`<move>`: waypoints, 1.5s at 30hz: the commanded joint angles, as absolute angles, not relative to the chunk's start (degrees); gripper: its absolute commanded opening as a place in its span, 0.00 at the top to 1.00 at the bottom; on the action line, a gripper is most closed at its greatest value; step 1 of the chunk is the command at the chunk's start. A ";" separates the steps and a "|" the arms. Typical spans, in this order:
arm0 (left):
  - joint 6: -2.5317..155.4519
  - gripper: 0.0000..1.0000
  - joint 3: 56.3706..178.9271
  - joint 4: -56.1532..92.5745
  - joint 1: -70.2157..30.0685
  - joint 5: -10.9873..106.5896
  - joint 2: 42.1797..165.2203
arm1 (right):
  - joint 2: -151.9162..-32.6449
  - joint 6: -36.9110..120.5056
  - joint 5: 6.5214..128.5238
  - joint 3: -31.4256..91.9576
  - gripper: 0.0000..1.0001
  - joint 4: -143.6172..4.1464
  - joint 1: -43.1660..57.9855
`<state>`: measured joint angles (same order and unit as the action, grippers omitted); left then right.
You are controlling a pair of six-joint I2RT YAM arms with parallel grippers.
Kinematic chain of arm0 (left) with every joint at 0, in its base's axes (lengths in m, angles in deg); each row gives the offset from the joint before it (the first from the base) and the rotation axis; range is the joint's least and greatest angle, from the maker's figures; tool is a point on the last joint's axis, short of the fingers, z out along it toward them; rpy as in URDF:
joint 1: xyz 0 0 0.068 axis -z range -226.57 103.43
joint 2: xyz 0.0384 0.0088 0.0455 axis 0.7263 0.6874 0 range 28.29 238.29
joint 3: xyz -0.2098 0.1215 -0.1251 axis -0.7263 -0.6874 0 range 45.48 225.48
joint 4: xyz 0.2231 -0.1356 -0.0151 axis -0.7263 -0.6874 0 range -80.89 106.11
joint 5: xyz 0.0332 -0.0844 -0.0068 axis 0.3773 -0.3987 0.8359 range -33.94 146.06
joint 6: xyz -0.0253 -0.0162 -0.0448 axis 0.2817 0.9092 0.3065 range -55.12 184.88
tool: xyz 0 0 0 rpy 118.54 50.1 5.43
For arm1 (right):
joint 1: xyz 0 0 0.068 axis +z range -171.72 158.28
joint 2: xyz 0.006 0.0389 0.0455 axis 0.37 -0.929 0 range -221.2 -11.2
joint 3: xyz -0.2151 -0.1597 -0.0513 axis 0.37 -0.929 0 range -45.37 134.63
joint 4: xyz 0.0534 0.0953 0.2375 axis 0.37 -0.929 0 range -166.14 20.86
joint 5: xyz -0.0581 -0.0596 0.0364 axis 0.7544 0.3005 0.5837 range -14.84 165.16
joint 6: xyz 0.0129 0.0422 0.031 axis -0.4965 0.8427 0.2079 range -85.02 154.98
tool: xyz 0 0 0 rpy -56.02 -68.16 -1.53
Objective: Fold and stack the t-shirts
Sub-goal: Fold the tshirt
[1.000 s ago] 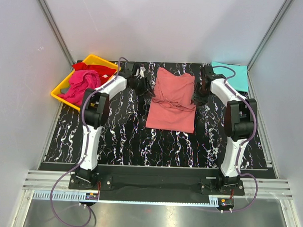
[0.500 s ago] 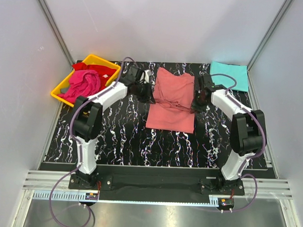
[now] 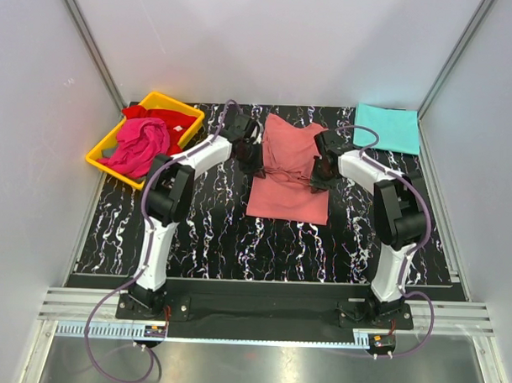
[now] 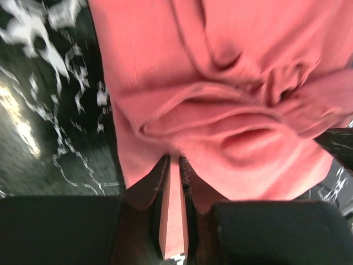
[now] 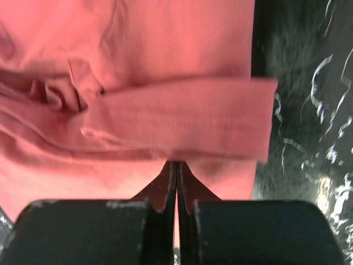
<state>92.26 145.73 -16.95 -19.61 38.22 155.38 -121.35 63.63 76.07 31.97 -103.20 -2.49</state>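
At mid-table, far half: the left gripper is over the left part of the salmon-pink t-shirt, with cloth showing between its nearly closed fingers. The right gripper is clamping the same shirt's right edge, beside a folded-over band. The shirt is lying bunched across its middle on the black marbled table. The turquoise t-shirt is lying flat in the far right corner. The magenta t-shirt and red t-shirt are sitting heaped in the yellow tray.

Salmon-pink soft cloth t-shirt lies centre, partly folded, bunched at mid-length. Turquoise cloth t-shirt lies folded flat, far right. Magenta cloth t-shirt and red cloth t-shirt lie crumpled together, far left.
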 commanded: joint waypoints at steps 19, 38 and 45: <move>91.34 0.72 162.12 -16.32 -26.80 41.64 158.04 | -127.58 57.13 84.31 50.88 0.99 -106.93 -5.54; 73.24 0.56 145.66 -9.37 -26.97 25.58 154.14 | -122.46 38.69 48.55 41.11 0.54 -103.59 -18.38; 70.77 0.56 153.31 -13.42 -26.97 21.79 160.74 | -128.18 35.25 43.09 44.71 0.50 -105.00 -20.93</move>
<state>73.79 149.99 -12.12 -26.78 25.19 158.73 -126.53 38.93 48.12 41.39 -104.03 -20.24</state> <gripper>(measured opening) 0.436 0.491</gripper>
